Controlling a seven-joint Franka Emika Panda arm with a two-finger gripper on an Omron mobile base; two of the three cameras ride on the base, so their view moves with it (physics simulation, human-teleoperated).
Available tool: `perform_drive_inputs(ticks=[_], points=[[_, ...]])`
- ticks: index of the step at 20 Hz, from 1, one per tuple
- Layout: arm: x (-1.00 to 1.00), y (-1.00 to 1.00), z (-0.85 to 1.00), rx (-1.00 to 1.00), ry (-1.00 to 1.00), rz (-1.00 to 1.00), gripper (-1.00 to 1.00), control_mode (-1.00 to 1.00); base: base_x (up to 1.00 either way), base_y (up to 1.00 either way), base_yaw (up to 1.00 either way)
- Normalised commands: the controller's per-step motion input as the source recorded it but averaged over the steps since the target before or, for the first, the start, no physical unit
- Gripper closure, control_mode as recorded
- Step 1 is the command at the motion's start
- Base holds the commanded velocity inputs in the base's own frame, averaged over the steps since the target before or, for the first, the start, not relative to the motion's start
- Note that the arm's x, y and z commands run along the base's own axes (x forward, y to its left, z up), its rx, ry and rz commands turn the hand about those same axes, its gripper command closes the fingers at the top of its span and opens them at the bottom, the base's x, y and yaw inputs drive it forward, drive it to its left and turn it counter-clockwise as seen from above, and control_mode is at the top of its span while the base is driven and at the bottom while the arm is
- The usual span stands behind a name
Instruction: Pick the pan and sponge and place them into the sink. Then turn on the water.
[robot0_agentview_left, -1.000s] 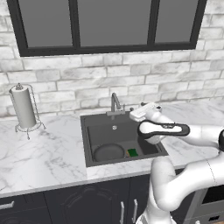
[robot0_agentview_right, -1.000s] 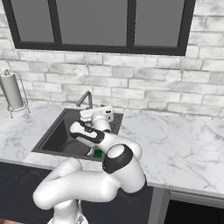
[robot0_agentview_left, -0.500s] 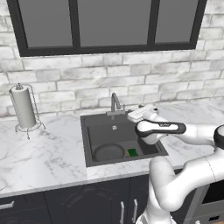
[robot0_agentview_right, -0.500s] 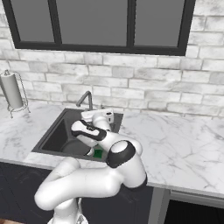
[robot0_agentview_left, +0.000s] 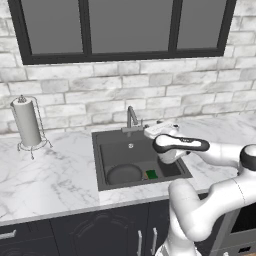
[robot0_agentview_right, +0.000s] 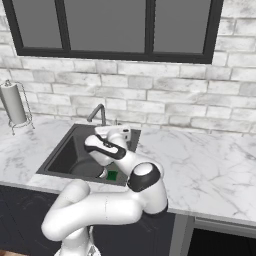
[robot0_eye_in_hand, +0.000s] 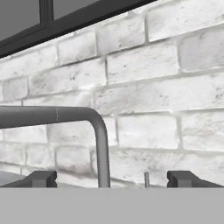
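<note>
Fingertips of the gripper stood spread wide apart in the hand view, nothing between them, with the grey gooseneck faucet rising in the gap and its spout bending off to the left. A thin upright lever showed just right of the faucet stem, and the white brick wall lay beyond, with the dark window frame across the top.

In the left base view the gripper hovered at the far right corner of the sink, just right of the faucet and pointed toward the wall. The right base view showed the same hand just right of the faucet, above the far rim of the sink.

Inside the dark basin the pan lay flat on the near left part of the floor, and the green sponge sat just right of it, near the front wall. From the right base view the sponge peeked out beside the arm. The silver drain showed farther back in the basin; no water ran from the spout.

On the marble counter, well left of the sink, a paper towel roll stood upright on a wire holder.
</note>
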Motion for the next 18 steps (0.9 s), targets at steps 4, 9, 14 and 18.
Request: perform_drive_inputs(ticks=[4, 9, 14, 18], points=[[0.26, -0.05, -0.15, 0.04, 0.02, -0.01, -1.00, -1.00, 0.00, 0.00, 0.00], [0.29, -0.04, -0.07, 0.03, 0.02, 0.00, -1.00, -1.00, 0.00, 0.00, 0.00], [0.24, -0.02, -0.08, 0.01, 0.02, 0.00, -1.00, -1.00, 0.00, 0.00, 0.00], [0.25, 0.00, -0.12, 0.00, 0.02, 0.00, -1.00, -1.00, 0.00, 0.00, 0.00]])
